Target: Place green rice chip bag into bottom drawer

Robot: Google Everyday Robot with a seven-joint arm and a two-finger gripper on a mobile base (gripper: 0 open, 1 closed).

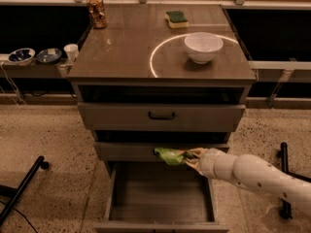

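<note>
The green rice chip bag point(171, 156) is a crinkled bright-green bag held in the air in front of the middle drawer's face, above the back of the open bottom drawer point(160, 198). My gripper point(191, 159) is shut on the bag's right end; its fingers are mostly hidden by the bag and the white wrist. The white arm point(257, 176) reaches in from the lower right. The bottom drawer is pulled out and shows a plain grey interior with nothing in it.
On the cabinet top point(121, 52) stand a white bowl point(203, 46), a green-and-yellow sponge point(177, 18) and a can point(97, 11). Two bowls and a cup point(71, 51) sit on a ledge at left. A black stand leg point(22, 188) lies on the floor at left.
</note>
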